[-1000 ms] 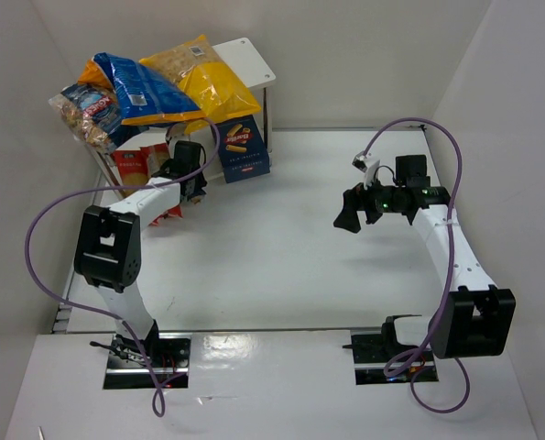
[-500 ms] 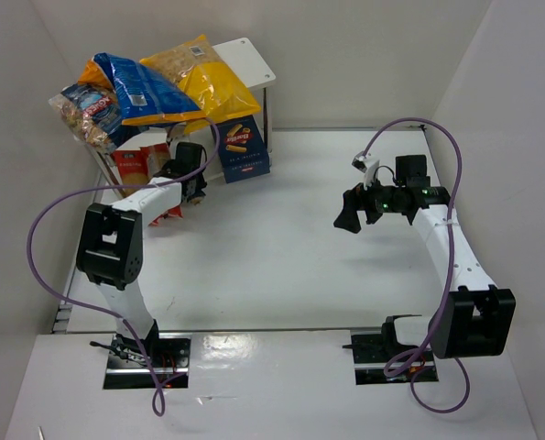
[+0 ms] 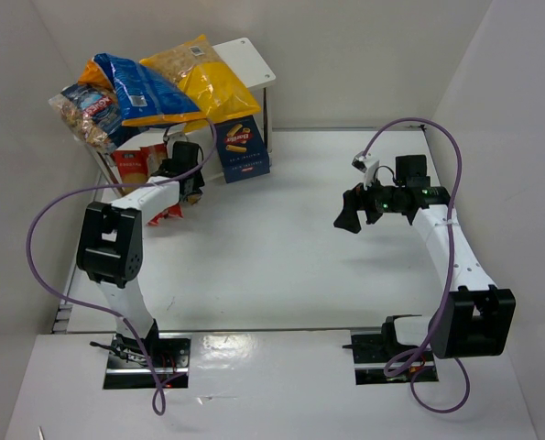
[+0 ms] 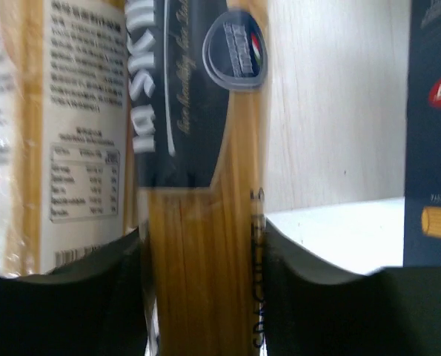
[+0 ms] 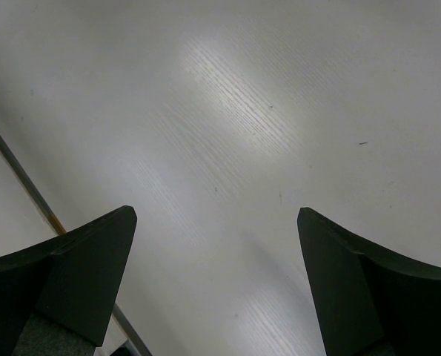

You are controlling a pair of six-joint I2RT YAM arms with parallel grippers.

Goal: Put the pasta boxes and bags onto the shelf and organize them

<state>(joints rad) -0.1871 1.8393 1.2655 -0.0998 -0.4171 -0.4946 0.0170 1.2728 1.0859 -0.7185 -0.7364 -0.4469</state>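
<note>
My left gripper [image 3: 182, 170] is at the lower level of the white shelf [image 3: 254, 62]. It is opening around a long clear spaghetti pack with a dark-blue label [image 4: 201, 185], which stands upright between its jaws [image 4: 201, 248]. Another spaghetti pack with a white nutrition panel [image 4: 64, 133] stands just to its left. The dark blue carton [image 4: 433, 148] stands to its right, and also shows under the shelf in the top view [image 3: 243, 147]. Red-labelled packs [image 3: 130, 165] stand under the shelf's left end. My right gripper [image 3: 348, 218] is open and empty above the bare table [image 5: 216, 215].
Blue [image 3: 144, 92], yellow [image 3: 203, 78] and clear [image 3: 84, 112] pillow bags are piled on the shelf's top board, overhanging its left end. White walls close in the table on the left, back and right. A purple cable loops from each arm.
My left gripper has edged slightly further in toward the shelf with the spaghetti pack. The right arm has not moved.
</note>
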